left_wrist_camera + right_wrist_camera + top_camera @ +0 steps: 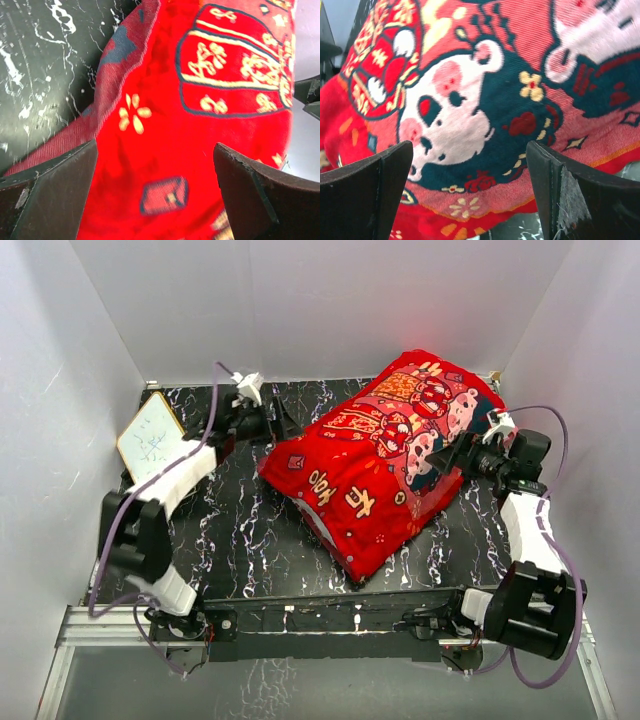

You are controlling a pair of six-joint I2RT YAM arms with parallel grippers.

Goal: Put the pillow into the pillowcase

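The red pillowcase (385, 455) with cartoon figures and yellow characters lies plump and full across the middle of the black marbled table. The white pillow itself is mostly hidden; a little white fabric shows at the near left edge. My left gripper (278, 425) is open at the pillowcase's far left corner, and in the left wrist view its jaws (155, 195) stand wide apart over the red cloth (165, 125). My right gripper (452, 458) is open against the right side, and in the right wrist view its jaws (470, 195) stand wide apart over the cartoon print (470, 110).
A small wood-framed white board (150, 437) leans at the far left of the table. White walls enclose the table on three sides. A metal rail (320, 625) runs along the near edge between the arm bases.
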